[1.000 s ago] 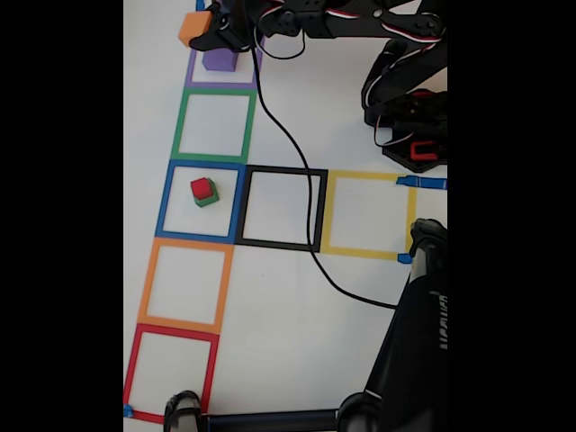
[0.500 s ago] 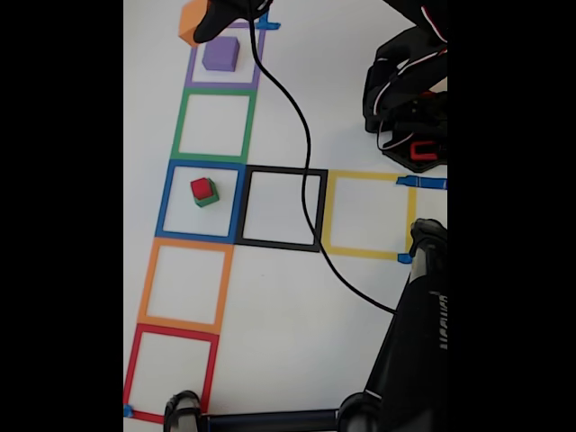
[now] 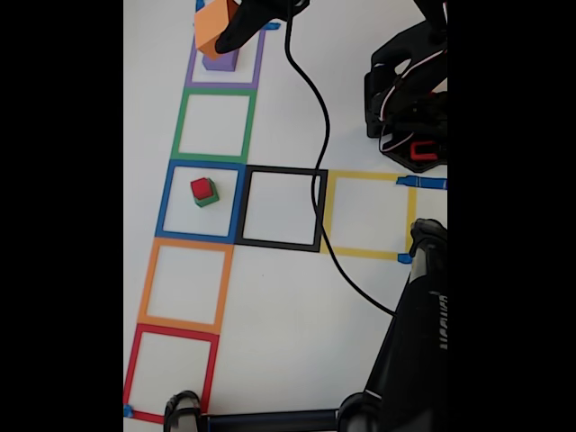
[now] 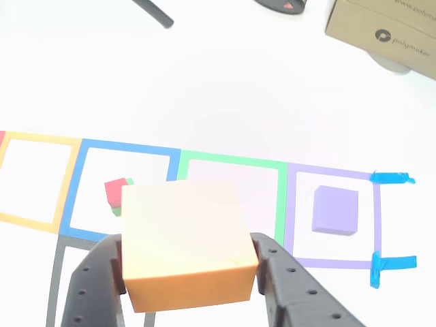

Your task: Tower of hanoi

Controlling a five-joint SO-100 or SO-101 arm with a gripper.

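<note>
Here, coloured tape squares (image 3: pixel 214 125) line the white table (image 3: pixel 288 342).

A white worktop (image 3: pixel 279 306) carried coloured tape squares (image 3: pixel 280 208); a black cable (image 3: pixel 319 153) crossed it, a cardboard box (image 4: pixel 388 27) at its far edge.

The hand (image 3: pixel 219 36) has carried the orange cube (image 3: pixel 214 25) off to the side of the purple cube (image 3: pixel 220 62).
</note>
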